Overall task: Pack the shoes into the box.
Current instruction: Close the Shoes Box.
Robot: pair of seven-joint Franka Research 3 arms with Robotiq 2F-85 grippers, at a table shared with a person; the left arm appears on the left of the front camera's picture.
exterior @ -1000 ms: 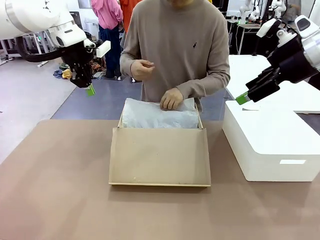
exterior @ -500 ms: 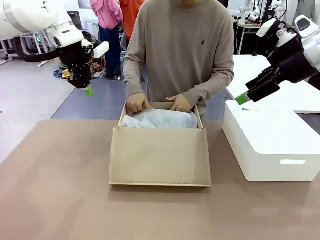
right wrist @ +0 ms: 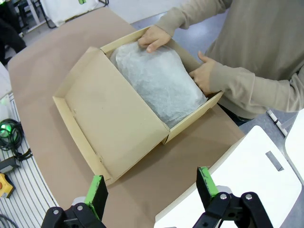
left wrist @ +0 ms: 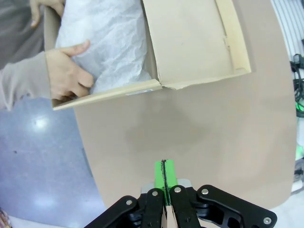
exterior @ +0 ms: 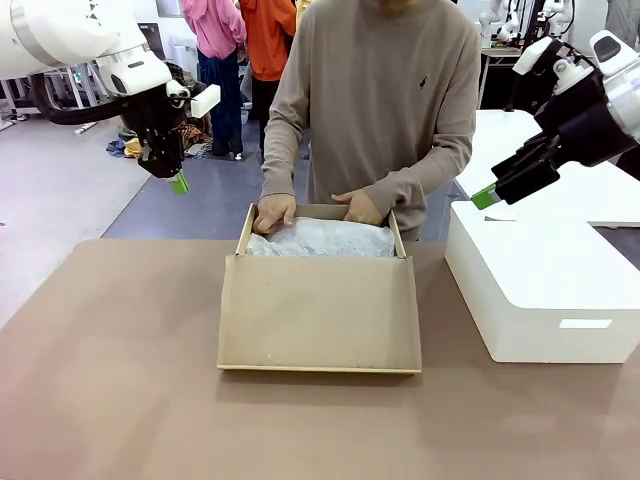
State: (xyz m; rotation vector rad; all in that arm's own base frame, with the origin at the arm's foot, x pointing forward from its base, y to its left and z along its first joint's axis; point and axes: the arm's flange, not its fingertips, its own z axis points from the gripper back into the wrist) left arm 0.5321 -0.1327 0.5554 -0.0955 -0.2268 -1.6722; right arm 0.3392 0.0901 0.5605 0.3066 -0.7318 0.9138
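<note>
On the brown desk [exterior: 120, 400] the open box [exterior: 318, 310] lies long side across, white paper [exterior: 320, 238] inside; left claw [left wrist: 164, 173] closed, right claw [right wrist: 152, 186] open.

No legible text, brand, number or sign is to be found. A small dark emblem [exterior: 422, 82] is seen on the chest of the person's beige sweater, too small to be read. A pale rectangular label [exterior: 585, 323] is carried on the near side of the large white rounded-edge box [exterior: 540, 290]; no writing can be made out on it. Dark markings [exterior: 92, 9] on the left arm's white casing are cut by the picture's edge and cannot be read. The shallow tan cardboard shoebox [exterior: 318, 312] is shown with plain faces.
</note>
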